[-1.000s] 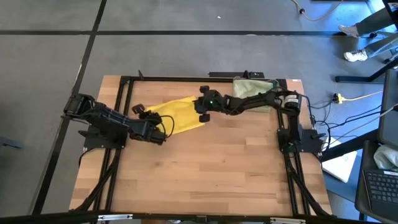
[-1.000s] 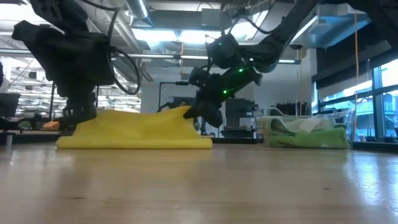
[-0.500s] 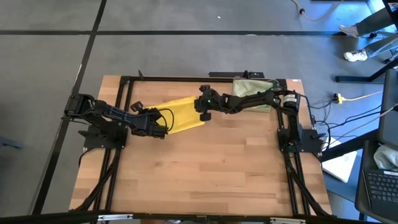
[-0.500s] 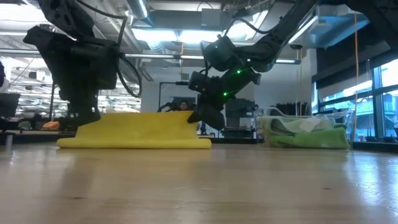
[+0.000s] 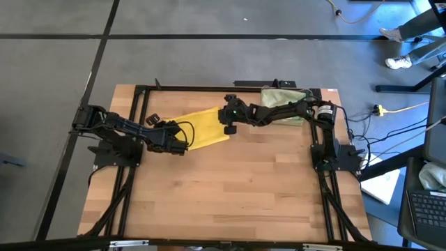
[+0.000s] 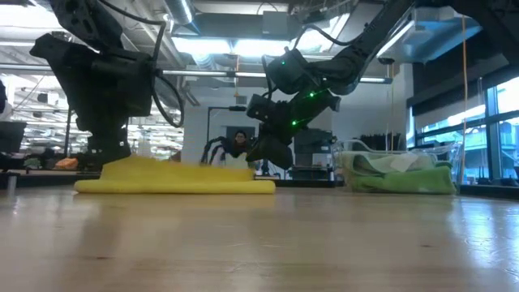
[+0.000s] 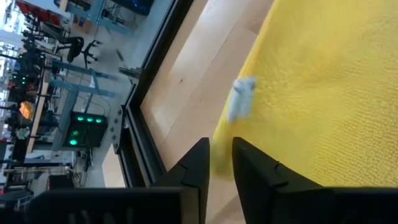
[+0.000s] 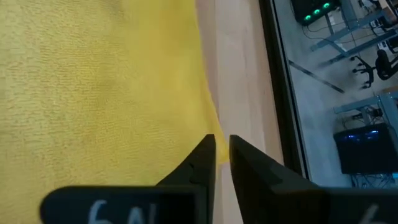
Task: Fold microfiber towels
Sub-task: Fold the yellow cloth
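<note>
Yellow microfiber towel (image 5: 201, 127) now lies flatter on your pale wooden table (image 5: 230, 188) than half a second ago.
Your left gripper (image 7: 220, 163) sits at its near-left edge, your right gripper (image 8: 221, 150) at its far-right edge; each pair of fingers is parted by a narrow slit, the cloth's edge just past the tips.

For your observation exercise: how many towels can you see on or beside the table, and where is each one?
2 clearly: the yellow towel flat on the table between both grippers, and a green towel in the clear bin at the far right corner. More may be hidden inside it.
</note>
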### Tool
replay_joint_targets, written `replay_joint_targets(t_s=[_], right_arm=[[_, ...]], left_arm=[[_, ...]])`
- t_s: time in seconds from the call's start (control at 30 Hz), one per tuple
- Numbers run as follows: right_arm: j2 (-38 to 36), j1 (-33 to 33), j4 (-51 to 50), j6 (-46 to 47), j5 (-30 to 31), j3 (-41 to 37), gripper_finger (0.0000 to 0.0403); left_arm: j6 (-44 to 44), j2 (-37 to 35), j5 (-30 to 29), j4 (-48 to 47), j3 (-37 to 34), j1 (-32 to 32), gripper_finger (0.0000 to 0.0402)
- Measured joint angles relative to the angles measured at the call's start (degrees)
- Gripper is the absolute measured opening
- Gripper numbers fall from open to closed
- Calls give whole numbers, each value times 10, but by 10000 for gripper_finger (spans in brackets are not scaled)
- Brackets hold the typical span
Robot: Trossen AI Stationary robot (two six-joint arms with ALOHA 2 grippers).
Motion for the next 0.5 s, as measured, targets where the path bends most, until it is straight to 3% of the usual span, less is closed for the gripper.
replay_joint_targets(t_s=[0.27, 0.5], right_arm=[[0, 0, 4, 9, 0, 0, 89], [0, 0, -11, 29, 0, 0, 96]], left_arm=[[-3, 0, -12, 0, 0, 0, 83], [-2, 0, -14, -16, 0, 0, 79]])
